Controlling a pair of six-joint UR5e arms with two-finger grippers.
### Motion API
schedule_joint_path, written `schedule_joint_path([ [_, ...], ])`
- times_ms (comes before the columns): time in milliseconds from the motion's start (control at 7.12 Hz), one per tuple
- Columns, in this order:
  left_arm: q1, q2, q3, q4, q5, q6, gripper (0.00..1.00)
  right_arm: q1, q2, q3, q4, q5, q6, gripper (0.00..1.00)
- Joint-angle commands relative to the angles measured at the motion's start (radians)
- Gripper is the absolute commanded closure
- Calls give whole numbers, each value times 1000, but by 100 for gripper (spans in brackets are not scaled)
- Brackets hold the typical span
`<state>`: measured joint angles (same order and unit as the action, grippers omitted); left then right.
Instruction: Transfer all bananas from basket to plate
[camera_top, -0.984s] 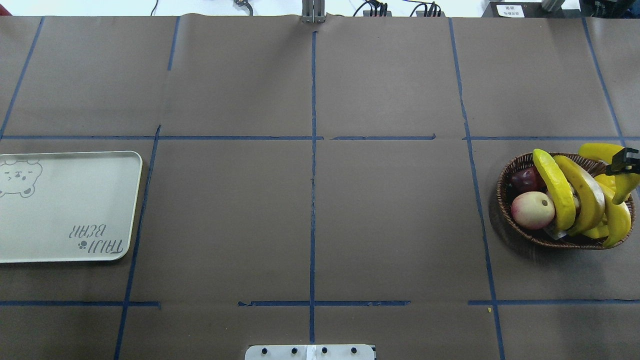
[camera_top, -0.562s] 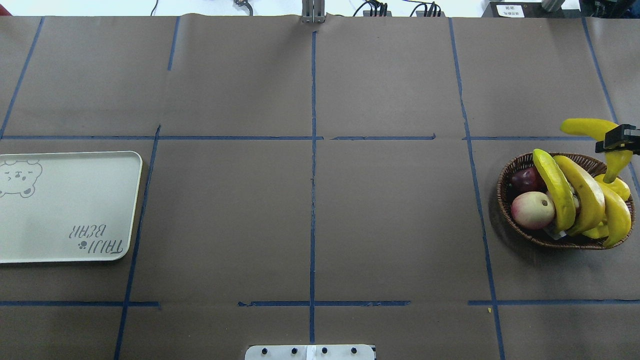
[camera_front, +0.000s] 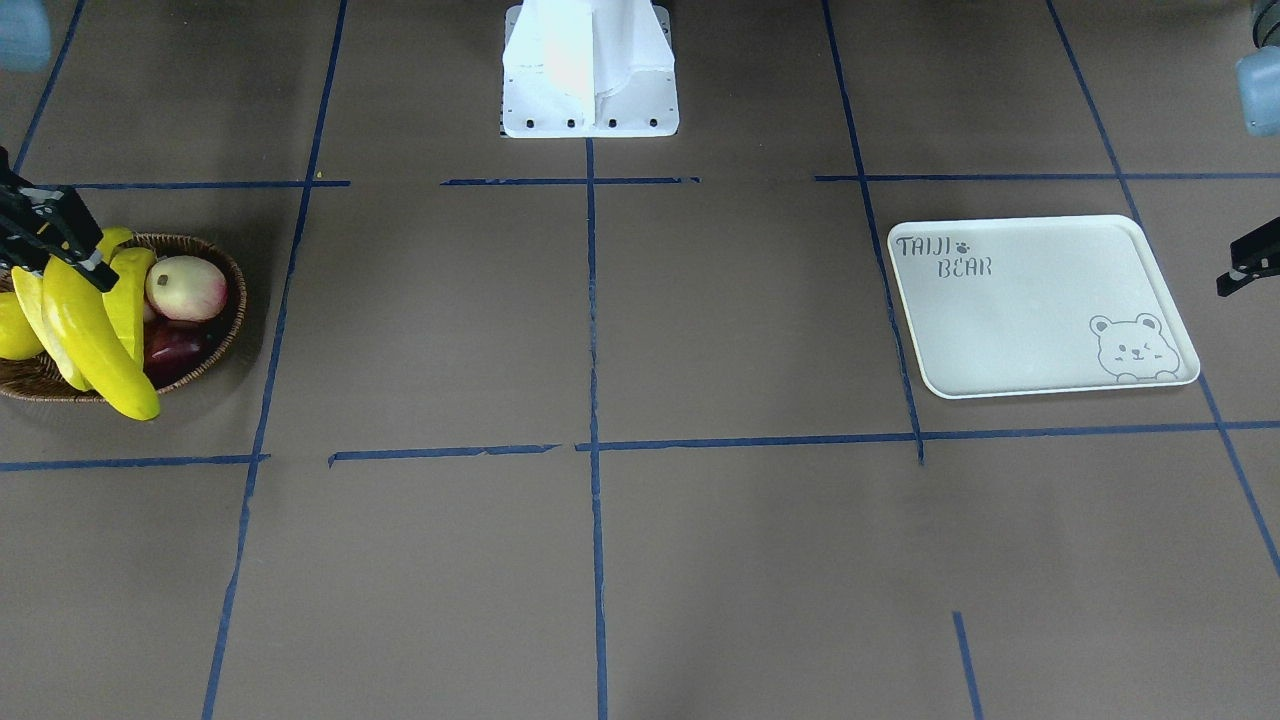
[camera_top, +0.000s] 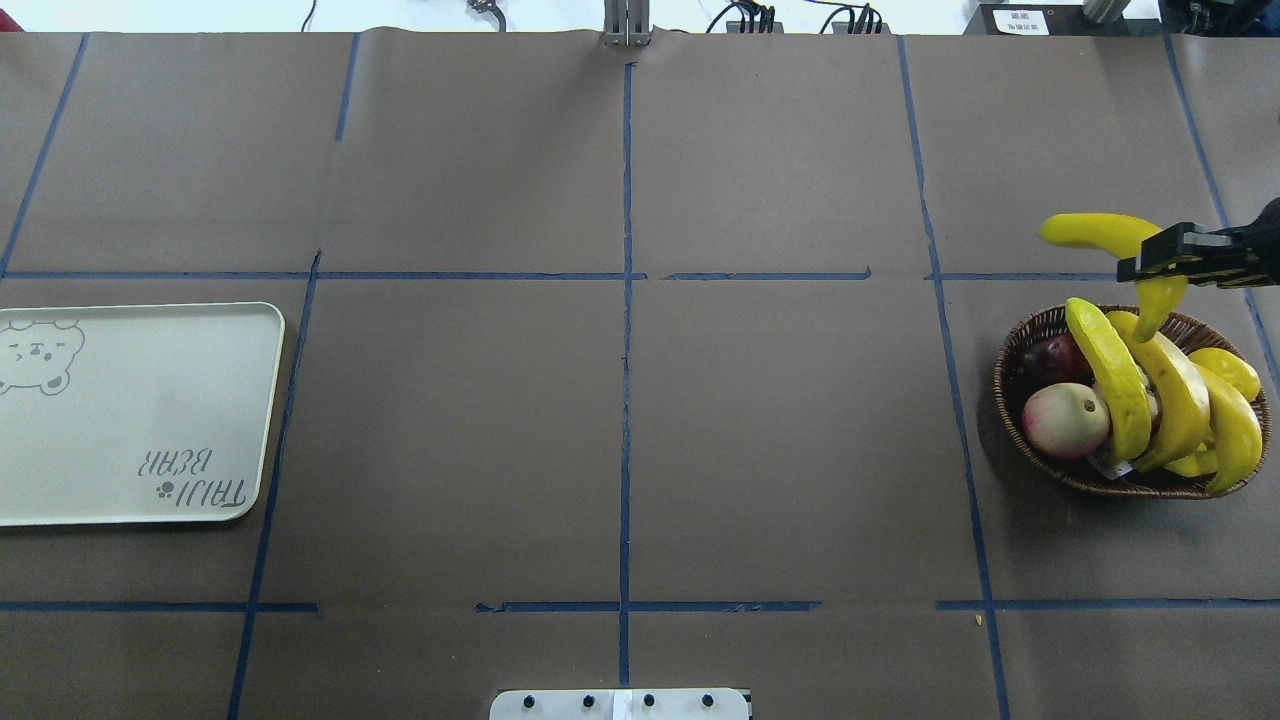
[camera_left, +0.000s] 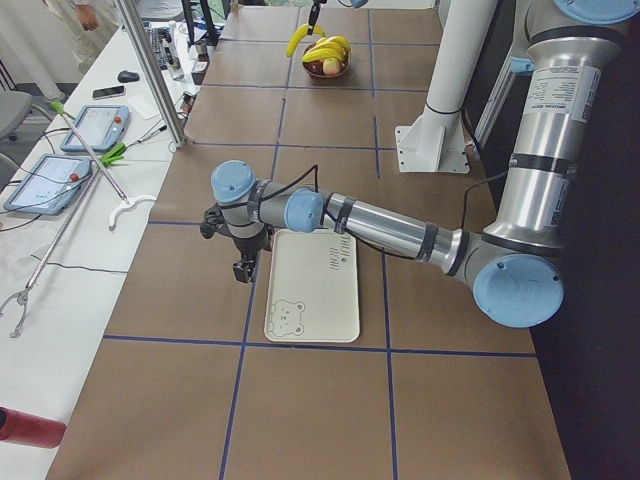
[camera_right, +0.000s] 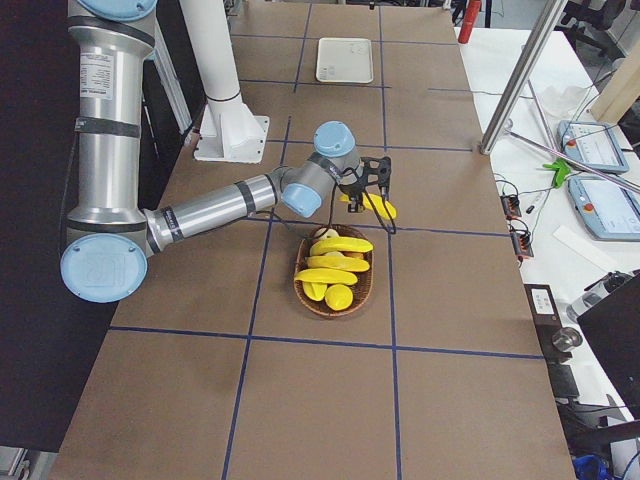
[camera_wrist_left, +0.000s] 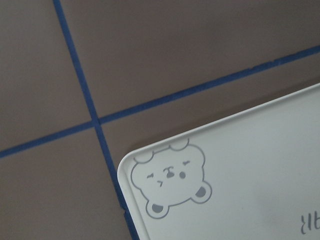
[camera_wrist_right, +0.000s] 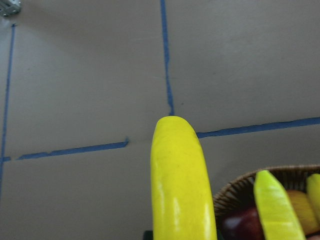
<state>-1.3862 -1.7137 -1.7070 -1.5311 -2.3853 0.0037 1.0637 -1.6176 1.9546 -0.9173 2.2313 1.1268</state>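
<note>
The right pincer (camera_top: 1150, 262) is clamped across the middle of one banana (camera_top: 1090, 232), holding it in the air over the far rim of the basket (camera_top: 1008, 352). More bananas (camera_top: 1110, 375) lie piled in the basket beside a peach (camera_top: 1065, 420) and a dark red fruit (camera_top: 1050, 358). Well apart, at the opposite end of the tabletop (camera_top: 620, 430), sits the plate (camera_top: 140, 410), and the left pincer (camera_front: 1245, 265) hangs just off its bear-face corner; I cannot tell how far open it is.
</note>
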Motion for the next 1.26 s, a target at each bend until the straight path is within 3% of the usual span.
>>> schedule_joint_path([
  [0,21,11,-9,-119,-21,-71,0,-165,127,-34,101,-138,268,100],
  [281,50,9,-90,-121,-83,-134,0,-295,299,-86,98,-244,420,100],
  [422,144,9,-120,-133,-103,-263,0,-319,338,-103,103,-249,435,100],
  [562,208,2,-141,-170,-101,-438,0,-327,338,-103,142,-251,435,100],
  [843,249,-6,-155,-404,-103,-856,0,-358,338,-105,254,-320,507,100],
  [1124,379,-96,-163,-503,-83,-1354,0,-439,335,-103,331,-469,515,100],
])
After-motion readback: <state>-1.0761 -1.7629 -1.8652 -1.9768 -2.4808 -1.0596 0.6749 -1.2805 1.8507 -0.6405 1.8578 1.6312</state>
